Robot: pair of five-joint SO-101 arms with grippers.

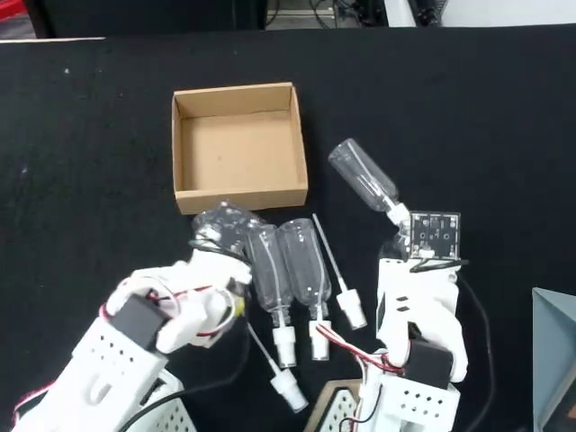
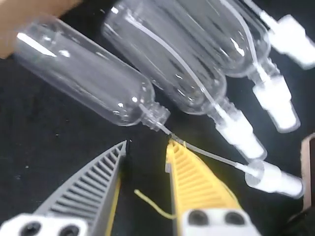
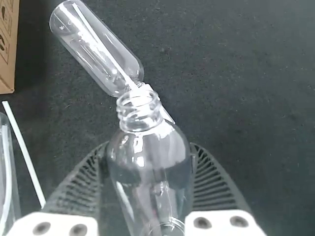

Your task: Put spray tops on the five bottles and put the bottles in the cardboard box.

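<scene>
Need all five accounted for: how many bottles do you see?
5: held bottle in right gripper; topped bottle lying beyond it; capped bottle beside second capped bottle mid-table; uncapped bottle before left gripper.

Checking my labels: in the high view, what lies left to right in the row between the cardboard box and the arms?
Uncapped bottle → first capped bottle → second capped bottle → loose spray top.

a black, cloth-like table top spreads across nearly everything, flecked with pale lint under even light. past its far edge runs a thin strip of room: dark shapes, a few loose cables and a white panel at the far right corner. a grey-blue object cuts in at the near right edge.
</scene>
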